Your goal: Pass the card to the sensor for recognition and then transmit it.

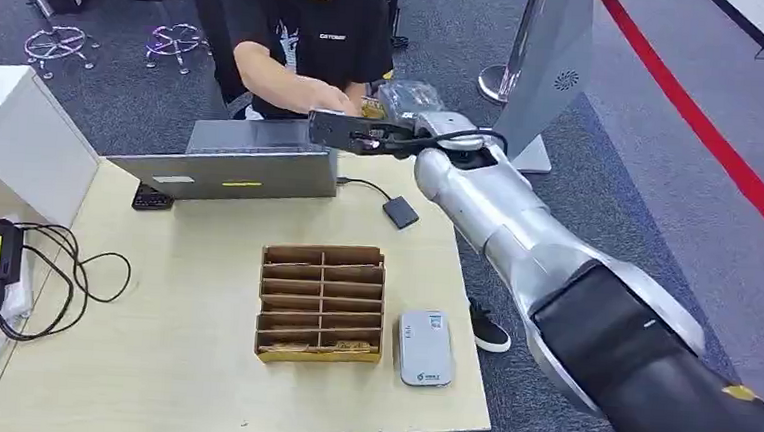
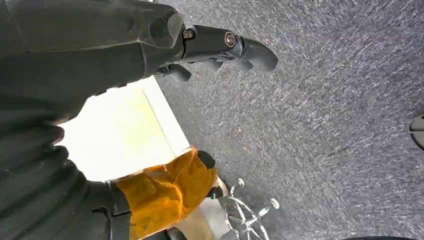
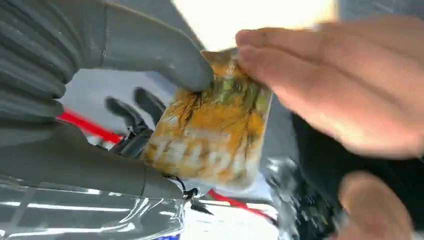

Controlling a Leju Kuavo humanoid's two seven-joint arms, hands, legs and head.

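Handing over: the right hand [image 1: 358,134], at upper centre of the head view, is stretched past the far table edge toward a seated person [image 1: 304,31]. It pinches the card [image 3: 212,127] between thumb and fingers. In the right wrist view the card sits mid-frame, orange-yellow and glossy, its free end pointed outward so it can be taken. The person's hand [image 3: 340,85] comes in from the right of that frame, fingertips touching the card's upper corner. Whether the person has a firm hold yet I cannot tell; that hand is blurred.

Judgement: the transmit step is in hand. The robot's pinch should hold until the person's fingers close fully, or the card may drop.

The sensor [image 1: 424,348], as I take the grey device to be, lies at lower centre of the head view, just right of the cardboard tray [image 1: 321,302] on the table [image 1: 179,364]. A laptop [image 1: 231,167] stands at the far edge, between the person and the tray.

The left hand [image 2: 220,47] shows in the left wrist view over grey carpet, holding nothing. Its dark fingers look stretched out at the upper centre of that frame; an orange wrap [image 2: 165,195] sits lower down.
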